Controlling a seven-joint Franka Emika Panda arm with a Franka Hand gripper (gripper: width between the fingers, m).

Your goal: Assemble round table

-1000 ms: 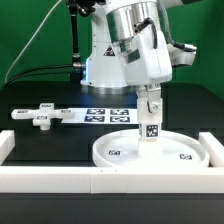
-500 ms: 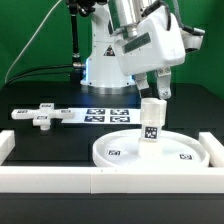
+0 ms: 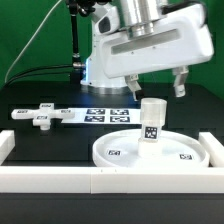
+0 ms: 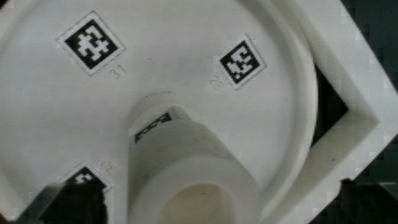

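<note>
- Hovering above the post (image 3: 151, 120), the tool (image 3: 157, 90) hangs empty with its two fingers (image 3: 180, 86) spread wide. One finger is out to each side of the space over the post's top, and neither touches it.
- The arm (image 3: 150, 40) comes down from the top of the exterior view. Its broad wrist block lies tilted across the picture and the fingers point down at a slight slant toward the desk (image 3: 50, 145).
- The post stands upright on the disc (image 3: 110, 152), near the disc's middle, with a tag (image 3: 151, 130) on the side that faces the exterior camera.
- The disc lies flat on the black desk, toward the exterior view's right and just behind the front rail (image 3: 60, 180). More tags show on its floor.
- The cross-shaped piece (image 3: 38, 115) lies flat on the desk toward the exterior view's left, well apart from the disc. It is close to the end of the marker board (image 3: 105, 115); I cannot tell whether they touch.
- The wrist view looks down the post, whose rounded top looms large and blurred in the foreground. The disc's floor spreads around it, and its raised rim curves past behind.
</note>
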